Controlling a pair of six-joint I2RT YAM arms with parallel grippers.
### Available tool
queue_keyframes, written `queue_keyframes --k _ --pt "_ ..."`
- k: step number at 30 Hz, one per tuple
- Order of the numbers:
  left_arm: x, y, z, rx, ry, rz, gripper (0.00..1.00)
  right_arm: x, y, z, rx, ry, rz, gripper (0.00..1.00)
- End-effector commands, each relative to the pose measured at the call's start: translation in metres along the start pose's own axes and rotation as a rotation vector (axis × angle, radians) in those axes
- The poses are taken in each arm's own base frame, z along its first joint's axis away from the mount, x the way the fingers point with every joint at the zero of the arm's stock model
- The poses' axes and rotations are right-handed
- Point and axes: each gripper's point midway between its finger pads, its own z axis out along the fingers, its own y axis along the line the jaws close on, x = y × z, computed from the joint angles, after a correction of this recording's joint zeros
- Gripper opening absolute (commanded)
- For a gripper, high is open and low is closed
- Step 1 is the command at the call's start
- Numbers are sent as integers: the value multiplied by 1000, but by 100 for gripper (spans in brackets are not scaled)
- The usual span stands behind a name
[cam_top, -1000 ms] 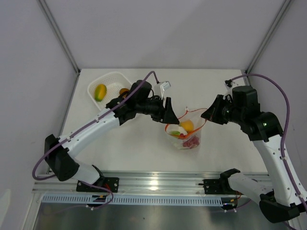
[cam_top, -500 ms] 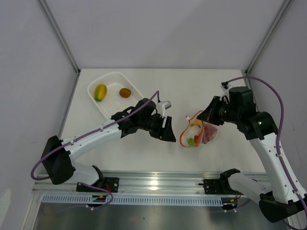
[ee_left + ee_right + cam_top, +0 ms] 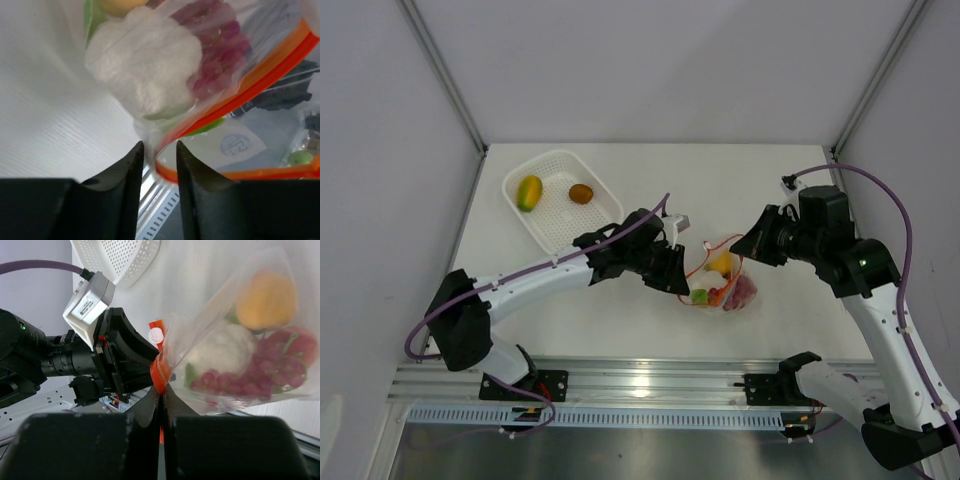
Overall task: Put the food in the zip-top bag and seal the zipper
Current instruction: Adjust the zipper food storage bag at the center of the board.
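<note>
The zip-top bag [image 3: 728, 287] hangs from my right gripper [image 3: 742, 247], which is shut on the red-orange zipper [image 3: 159, 371] at one end of the mouth. Inside the bag are a white-and-green piece [image 3: 225, 347], a red grape cluster [image 3: 250, 380] and an orange piece [image 3: 267, 300]. My left gripper [image 3: 680, 278] is at the bag's other end. Its jaws stand slightly apart with the zipper [image 3: 260, 70] corner between them [image 3: 160, 148], not clamped. The yellow-green mango [image 3: 529, 191] and the brown piece [image 3: 581, 193] lie in the basket.
The white mesh basket [image 3: 552, 222] sits at the back left of the table, behind my left arm. The metal rail [image 3: 650, 385] runs along the table's near edge, just in front of the bag.
My left gripper has come down and slightly forward to the bag's mouth corner. My right gripper has kept hold of the bag, which has swung and shifted slightly.
</note>
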Motion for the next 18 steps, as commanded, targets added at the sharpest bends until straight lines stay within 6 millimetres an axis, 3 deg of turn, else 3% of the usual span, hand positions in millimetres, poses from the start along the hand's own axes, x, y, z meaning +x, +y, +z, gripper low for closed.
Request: queue_keyframes --k 1,2,6,8,10,12,13,15,18 --pt "-16 -11 -4 10 -40 32 33 -8 13 -9 -60 -56 -17 0" --pt "-16 -12 -6 15 -42 31 24 -7 12 -9 -58 -54 -17 0" --pt "-17 -17 -9 34 -44 36 12 -2 5 -3 -41 -42 -10 0" --pt "-19 -20 -9 43 -44 43 1 0 5 -1 -50 -38 -6 0" --pt "-24 -25 -8 55 -41 46 1 0 6 -2 -56 -38 -3 0" --pt "-24 -26 -5 60 -31 41 3 0 6 -3 -54 -40 -7 0" --pt "-24 -25 -5 56 -30 37 16 0 5 -5 -52 -40 -7 0" --pt "-24 -24 -4 46 -33 37 29 0 6 -8 -51 -46 -8 0" --pt "-19 -20 -1 30 -21 36 33 1 7 -10 -57 -49 -10 0"
